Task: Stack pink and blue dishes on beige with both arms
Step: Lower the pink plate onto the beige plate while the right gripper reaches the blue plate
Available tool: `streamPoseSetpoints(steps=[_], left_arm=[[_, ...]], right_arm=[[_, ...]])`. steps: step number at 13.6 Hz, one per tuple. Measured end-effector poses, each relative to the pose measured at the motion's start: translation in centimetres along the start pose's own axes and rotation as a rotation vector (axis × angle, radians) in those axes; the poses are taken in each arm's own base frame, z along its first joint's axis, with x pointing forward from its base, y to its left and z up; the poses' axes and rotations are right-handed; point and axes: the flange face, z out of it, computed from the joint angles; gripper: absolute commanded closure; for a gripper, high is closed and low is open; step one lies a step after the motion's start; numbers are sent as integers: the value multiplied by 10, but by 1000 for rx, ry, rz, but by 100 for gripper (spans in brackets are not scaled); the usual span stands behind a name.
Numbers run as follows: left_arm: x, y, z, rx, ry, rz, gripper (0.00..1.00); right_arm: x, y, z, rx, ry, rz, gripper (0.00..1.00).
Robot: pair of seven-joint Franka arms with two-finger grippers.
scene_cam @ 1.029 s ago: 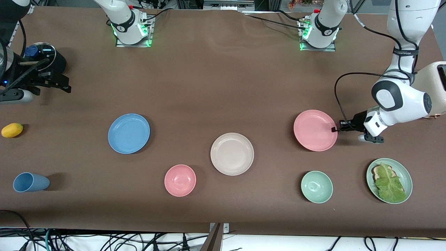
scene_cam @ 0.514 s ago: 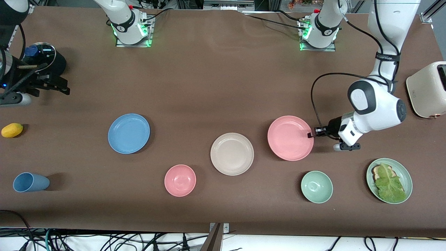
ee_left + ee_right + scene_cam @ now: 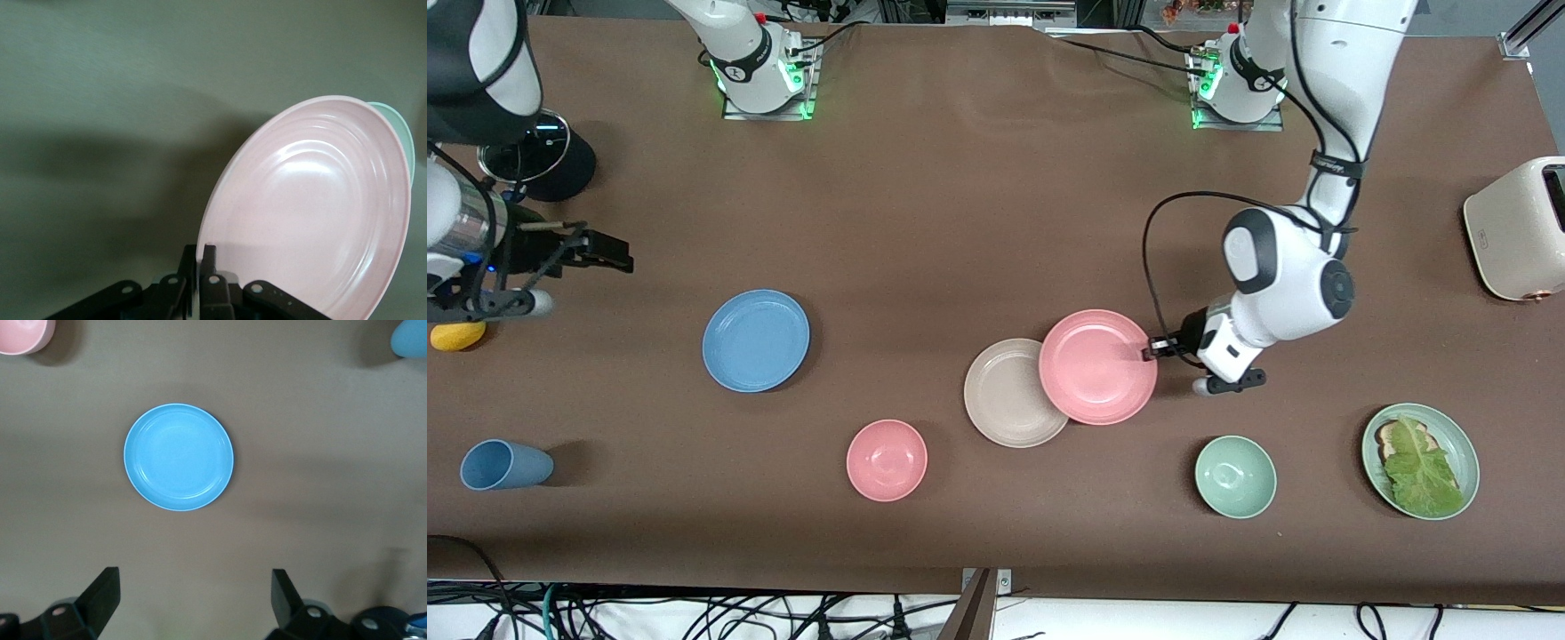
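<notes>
The pink plate (image 3: 1098,366) hangs tilted over the table, and its edge overlaps the beige plate (image 3: 1005,396). My left gripper (image 3: 1149,350) is shut on the pink plate's rim at the side toward the left arm's end. In the left wrist view the pink plate (image 3: 313,213) takes up the right part of the frame, with the left gripper (image 3: 202,257) pinching its edge. The blue plate (image 3: 756,340) lies flat toward the right arm's end. My right gripper (image 3: 615,253) hovers open and holds nothing, short of the blue plate. The right wrist view shows the blue plate (image 3: 179,457) ahead of the open right gripper (image 3: 195,595).
A pink bowl (image 3: 887,460) and a mint-green bowl (image 3: 1235,476) sit nearer the front camera than the plates. A mint-green plate with lettuce (image 3: 1420,460) and a toaster (image 3: 1520,227) stand at the left arm's end. A blue cup (image 3: 503,465) and a yellow fruit (image 3: 454,336) lie at the right arm's end.
The left gripper has carried the pink plate toward the beige plate until it overlaps its rim. The right gripper has shifted a little toward the blue plate.
</notes>
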Motion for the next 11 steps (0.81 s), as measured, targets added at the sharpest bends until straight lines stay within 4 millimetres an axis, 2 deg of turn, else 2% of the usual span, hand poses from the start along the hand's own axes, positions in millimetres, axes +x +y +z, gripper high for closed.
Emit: streamPoseSetpoints(steps=[2, 7, 9, 11], left_arm=[[-1, 20, 12, 3, 28, -29, 100], [-16, 56, 56, 21, 66, -105, 100], [-19, 76, 63, 10, 71, -142, 100], [-24, 87, 70, 9, 67, -166, 100]], right_arm=[[12, 1, 14, 1, 7, -1, 0], [35, 3, 44, 3, 44, -3, 0], [44, 4, 74, 3, 60, -1, 0], [53, 6, 114, 3, 81, 2, 0]])
